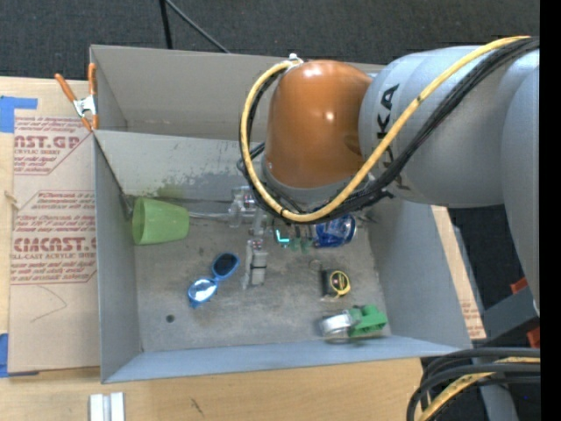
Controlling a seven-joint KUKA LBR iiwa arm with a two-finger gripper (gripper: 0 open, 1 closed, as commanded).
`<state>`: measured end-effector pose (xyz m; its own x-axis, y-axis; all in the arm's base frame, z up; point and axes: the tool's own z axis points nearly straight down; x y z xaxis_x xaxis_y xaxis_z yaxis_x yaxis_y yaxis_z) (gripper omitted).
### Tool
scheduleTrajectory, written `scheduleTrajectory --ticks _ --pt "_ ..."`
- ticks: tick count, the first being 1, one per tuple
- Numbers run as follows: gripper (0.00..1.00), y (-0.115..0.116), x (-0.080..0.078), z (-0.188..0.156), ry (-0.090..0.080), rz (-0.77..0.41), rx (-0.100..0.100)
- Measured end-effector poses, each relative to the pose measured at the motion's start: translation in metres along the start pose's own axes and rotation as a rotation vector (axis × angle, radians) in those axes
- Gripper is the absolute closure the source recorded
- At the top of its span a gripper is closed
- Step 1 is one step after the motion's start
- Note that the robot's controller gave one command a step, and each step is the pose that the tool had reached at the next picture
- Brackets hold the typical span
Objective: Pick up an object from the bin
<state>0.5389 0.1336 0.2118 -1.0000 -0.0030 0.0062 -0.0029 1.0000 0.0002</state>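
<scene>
Camera view from above: a grey bin (114,261) is seen with a few loose things spread over its floor. At the far left a green cup (160,221) is laid on its side against the left wall, with its mouth turned to the left. Further right, near the middle of the floor, a light blue shiny piece (203,290) is found, and just beside it, up and to the right, a darker blue oval piece (226,264); whether the two are joined cannot be told. The gripper (257,268) is lowered close to the floor just to the right of the blue oval piece, which is the thing nearest to it. Whether the gripper is open or closed, and whether anything is held in it, cannot be told. To the right, a blue crumpled thing (334,231) is partly covered by the wrist. Below that a small yellow and black tape measure (336,282) is seen, and near the front wall a green and silver thing (354,322) is laid. Above them the orange cover (314,130) and the yellow cable (412,103) of the arm are seen.
</scene>
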Motion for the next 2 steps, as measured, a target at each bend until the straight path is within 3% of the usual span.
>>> scheduleTrajectory --ticks 1,2 --pt "0.00 0.034 0.003 0.144 -0.002 -0.610 0.001" --pt "0.00 0.055 0.018 0.111 -0.009 -0.571 -0.001"
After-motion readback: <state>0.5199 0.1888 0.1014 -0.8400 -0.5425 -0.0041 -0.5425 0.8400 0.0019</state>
